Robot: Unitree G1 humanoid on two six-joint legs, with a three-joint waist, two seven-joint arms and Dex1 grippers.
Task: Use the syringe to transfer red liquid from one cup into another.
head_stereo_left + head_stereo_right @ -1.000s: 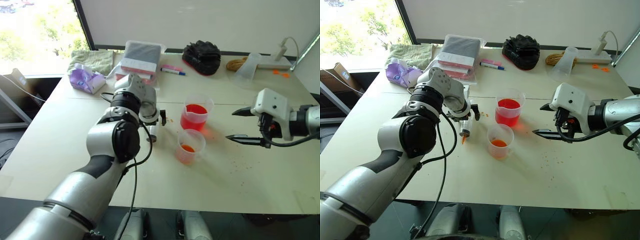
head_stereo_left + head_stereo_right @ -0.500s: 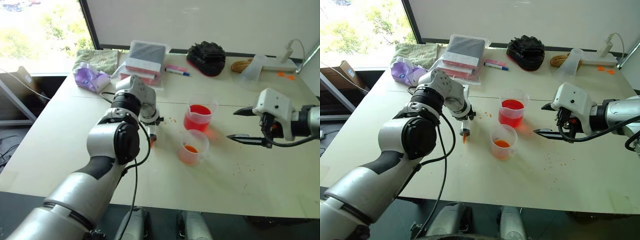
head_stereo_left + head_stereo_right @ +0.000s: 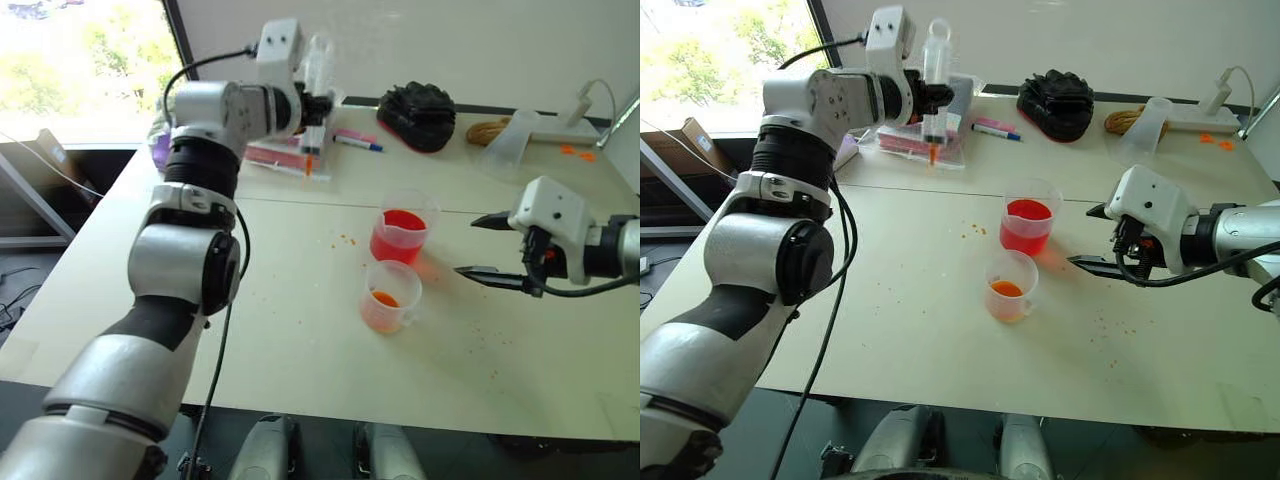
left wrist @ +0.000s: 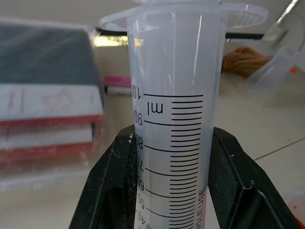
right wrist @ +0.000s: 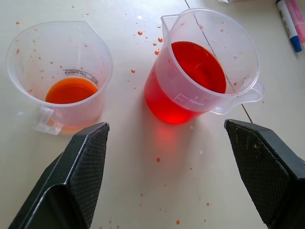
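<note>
My left gripper (image 3: 312,108) is shut on the syringe (image 3: 934,70) and holds it upright, high over the back left of the table, its orange tip (image 3: 932,152) pointing down. In the left wrist view both black fingers (image 4: 112,191) clamp the clear, scaled barrel (image 4: 174,119). The cup (image 3: 402,235) with red liquid (image 5: 198,64) stands mid-table. Just in front of it is the other cup (image 3: 388,295), with a little orange liquid at its base. My right gripper (image 3: 468,246) hovers open to the right of both cups, with nothing between its fingers (image 5: 81,176).
Along the table's back edge lie a pink-and-blue marker (image 3: 352,141), a black bundle (image 3: 420,115), stacked packets (image 3: 905,135), a tipped clear cup (image 3: 505,140) and a white plug block (image 3: 575,105). Orange droplets (image 3: 972,230) speckle the table around the cups.
My left gripper has closed on the syringe and lifted it from the table, left of the cups, up and towards the back. The right gripper has stayed put.
</note>
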